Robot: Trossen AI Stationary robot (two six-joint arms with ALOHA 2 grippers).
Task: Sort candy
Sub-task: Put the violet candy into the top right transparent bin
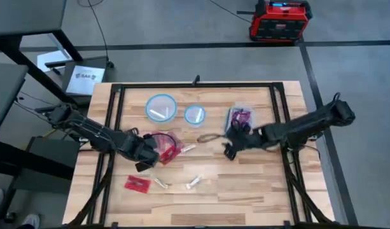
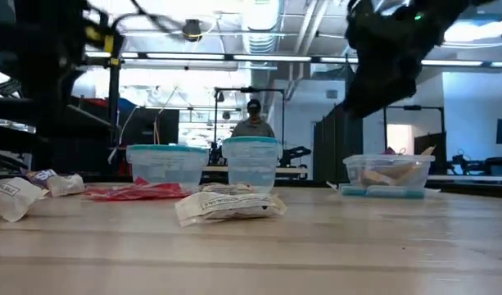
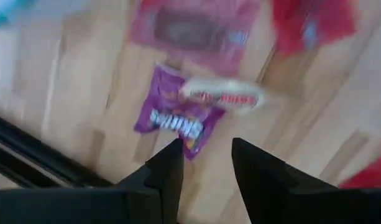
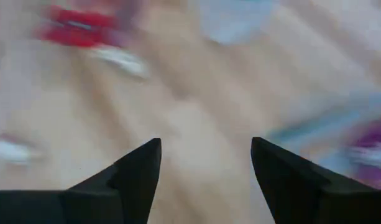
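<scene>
- Left gripper hangs over the left-middle of the table, fingers a narrow gap apart and empty, right above a purple packet with a cream stick lying across it.
- Candy is scattered: a red packet near-left, red packets beside our left gripper, white sticks near-middle.
- It all looks light, crinkly and slippery, so we'd pinch packets at an edge and sticks across the middle.
- Two round containers sit far-middle, and a rectangular container to the right holds purple candy.
- Right gripper hovers beside that container, spread wide and empty.
</scene>
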